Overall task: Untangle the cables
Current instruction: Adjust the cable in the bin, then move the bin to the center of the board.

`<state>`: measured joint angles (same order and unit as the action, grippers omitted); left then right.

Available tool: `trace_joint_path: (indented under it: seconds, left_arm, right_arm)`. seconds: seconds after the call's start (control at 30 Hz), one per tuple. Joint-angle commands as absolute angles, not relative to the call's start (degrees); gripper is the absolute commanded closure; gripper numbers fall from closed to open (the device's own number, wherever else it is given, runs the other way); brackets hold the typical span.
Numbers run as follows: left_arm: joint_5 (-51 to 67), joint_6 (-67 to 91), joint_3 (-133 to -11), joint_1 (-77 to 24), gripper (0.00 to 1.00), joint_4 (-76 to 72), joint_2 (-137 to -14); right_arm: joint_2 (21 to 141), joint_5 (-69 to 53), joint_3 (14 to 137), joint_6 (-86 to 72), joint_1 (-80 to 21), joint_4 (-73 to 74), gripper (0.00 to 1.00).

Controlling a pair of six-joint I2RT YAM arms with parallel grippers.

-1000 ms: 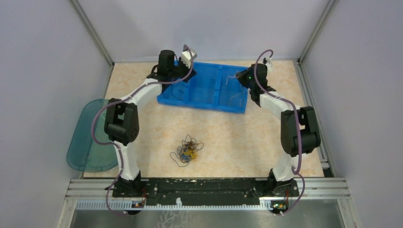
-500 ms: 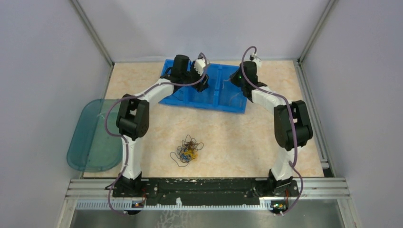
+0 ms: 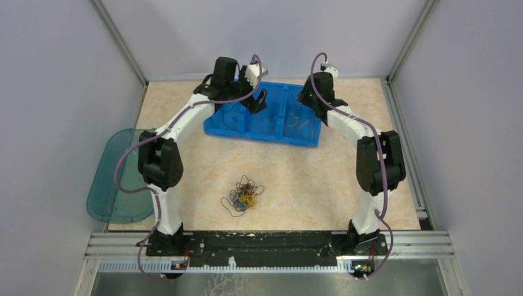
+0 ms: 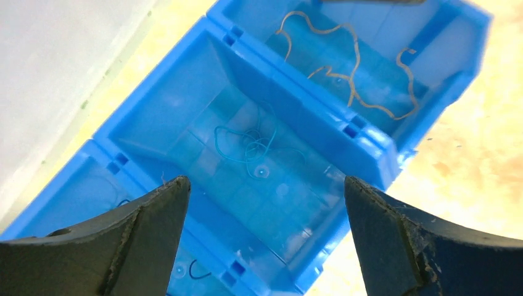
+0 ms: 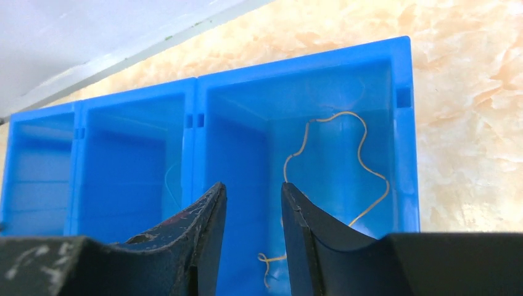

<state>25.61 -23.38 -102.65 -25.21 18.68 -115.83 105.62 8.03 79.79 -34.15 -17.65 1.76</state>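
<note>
Marbled table (image 3: 321,179): blue bin (image 3: 265,137), cable tangle (image 3: 243,196)

Grey walls (image 3: 55,61), marbled beige tabletop (image 3: 308,179)

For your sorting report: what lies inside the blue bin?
The bin's right compartment holds orange cables, the middle one blue cables. In the left one only a bit of dark cable shows; the left gripper covers the rest.

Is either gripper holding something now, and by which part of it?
Nothing is held. Both the left gripper and the right gripper are open over the bin, with cables lying loose inside.
</note>
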Motion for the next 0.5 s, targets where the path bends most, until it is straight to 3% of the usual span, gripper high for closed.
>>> trace_joint_path:
  seconds: [0.0,0.23,0.47]
  left_arm:
    - [28.3,-21.3,-105.7,-23.6,0.00,28.1,-108.0]
    - [31.5,-16.9,-101.5,-16.8,0.00,35.2,-99.1]
    - [38.7,-24.5,-80.7,-10.0,0.00,37.8,-82.7]
  right_arm:
    - [100.7,9.8,80.2,-30.9,-18.6,3.4,0.60]
    - [88.9,7.4,69.2,-24.1,-24.5,-2.0,0.52]
    - [78.8,-5.5,52.7,-14.8,-40.6,-9.1,0.50]
